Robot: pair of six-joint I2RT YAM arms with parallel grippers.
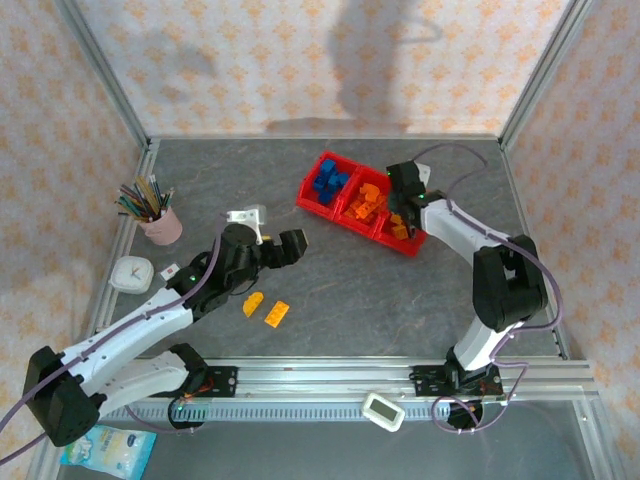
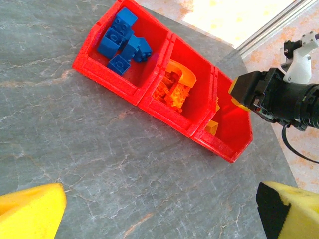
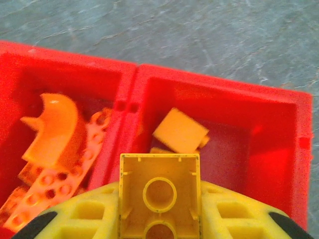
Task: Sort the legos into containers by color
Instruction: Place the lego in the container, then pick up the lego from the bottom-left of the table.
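Observation:
The red tray of three containers (image 1: 352,226) lies at the back right of the table. Blue legos (image 1: 328,183) fill its left bin, orange ones (image 1: 365,205) the middle, yellow-orange ones (image 1: 400,230) the right. My right gripper (image 3: 159,199) is shut on a yellow lego (image 3: 159,186) and hangs over the right bin, above a loose yellow-orange lego (image 3: 180,131). An orange arch (image 3: 55,127) lies in the middle bin. My left gripper (image 2: 159,214) is open and empty over bare table, short of the tray (image 2: 107,79). Two yellow-orange legos (image 1: 254,304) (image 1: 277,314) lie on the table near the left arm.
A pink cup of pencils (image 1: 160,222) and a small white clock (image 1: 130,273) stand at the left edge. A white device (image 1: 383,410) sits on the front rail. Metal frame posts and patterned walls enclose the table.

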